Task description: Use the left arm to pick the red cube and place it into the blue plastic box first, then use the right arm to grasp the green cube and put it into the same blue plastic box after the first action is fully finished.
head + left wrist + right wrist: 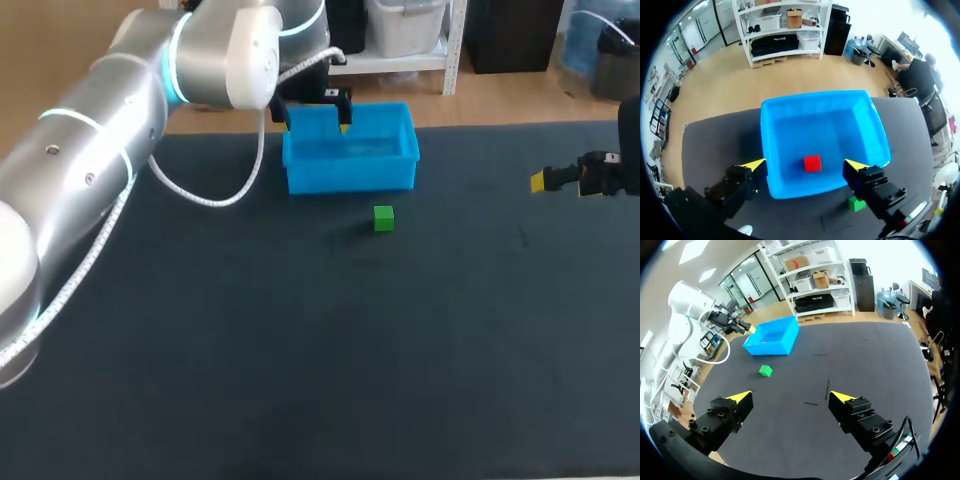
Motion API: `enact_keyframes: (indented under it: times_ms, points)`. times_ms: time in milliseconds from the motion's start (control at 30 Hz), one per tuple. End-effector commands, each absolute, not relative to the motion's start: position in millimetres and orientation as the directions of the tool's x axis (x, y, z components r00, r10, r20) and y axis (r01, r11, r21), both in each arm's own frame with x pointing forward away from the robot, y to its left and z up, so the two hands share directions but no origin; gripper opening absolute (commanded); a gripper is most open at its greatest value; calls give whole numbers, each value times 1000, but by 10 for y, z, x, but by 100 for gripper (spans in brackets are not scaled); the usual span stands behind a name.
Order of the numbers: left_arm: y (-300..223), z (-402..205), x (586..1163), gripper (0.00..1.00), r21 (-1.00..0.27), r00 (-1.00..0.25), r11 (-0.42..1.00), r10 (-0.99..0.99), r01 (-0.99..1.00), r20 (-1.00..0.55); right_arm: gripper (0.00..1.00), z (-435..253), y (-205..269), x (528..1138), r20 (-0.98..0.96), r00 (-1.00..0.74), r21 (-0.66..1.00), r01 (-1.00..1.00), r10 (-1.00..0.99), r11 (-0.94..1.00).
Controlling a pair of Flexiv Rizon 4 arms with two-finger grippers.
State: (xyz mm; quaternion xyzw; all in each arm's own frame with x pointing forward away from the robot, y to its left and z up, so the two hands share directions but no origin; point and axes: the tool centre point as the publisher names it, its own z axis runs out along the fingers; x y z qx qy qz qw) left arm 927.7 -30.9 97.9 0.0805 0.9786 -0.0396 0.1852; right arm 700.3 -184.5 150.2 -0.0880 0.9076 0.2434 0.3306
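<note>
Red cube in the box, green cube on the mat.
My left gripper (pixel 806 165) hangs over the blue plastic box (pixel 350 178) at the far side of the table (pixel 300 350), fingers spread wide and holding nothing. The red cube (pixel 812 163) lies on the box floor below them, toward its near wall, touching neither finger. The green cube (pixel 383 218) sits on the table just near of the box, by its right half. My right gripper (pixel 791 397) hovers at the table's right edge, also wide open and empty, well apart from the green cube.
</note>
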Motion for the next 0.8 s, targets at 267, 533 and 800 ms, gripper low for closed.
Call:
enact_keyframes:
  times_ms: [267, 533, 800]
  points:
    - [-66, 1263, 8728, 100, -50, -907, 967, 216, 250, -361, 100, 1501, -1848, 7002, -643, -766, 383, -321, 0, 866]
    - [175, 1342, 8367, 100, -136, -872, 944, 215, 301, -439, 100, 1501, -1848, 7002, -643, -766, 383, -321, 0, 866]
    - [432, 1388, 7989, 100, -177, -830, 927, 196, 331, -522, 100, 1501, -1848, 7002, -643, -766, 383, -321, 0, 866]
